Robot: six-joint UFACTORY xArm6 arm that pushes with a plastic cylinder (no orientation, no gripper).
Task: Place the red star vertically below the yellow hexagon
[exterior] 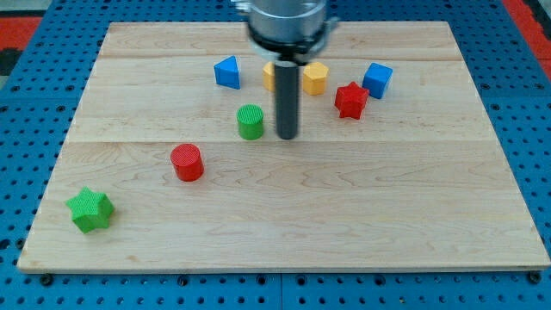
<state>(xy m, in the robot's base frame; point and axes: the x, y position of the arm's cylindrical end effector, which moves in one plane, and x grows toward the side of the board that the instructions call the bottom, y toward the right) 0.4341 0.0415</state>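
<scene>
The red star (350,100) lies at the view's upper right, just below and left of a blue cube (377,79). The yellow hexagon (315,77) sits up and to the left of the red star, close to it but apart. My tip (287,136) rests on the board below and left of the hexagon, well left of the red star and just right of the green cylinder (250,121). The rod hides most of a second yellow block (269,76) behind it.
A blue triangular block (227,72) lies at the upper middle left. A red cylinder (187,162) stands left of centre. A green star (90,210) lies near the board's lower left corner. The wooden board (344,224) ends in a blue pegboard surround.
</scene>
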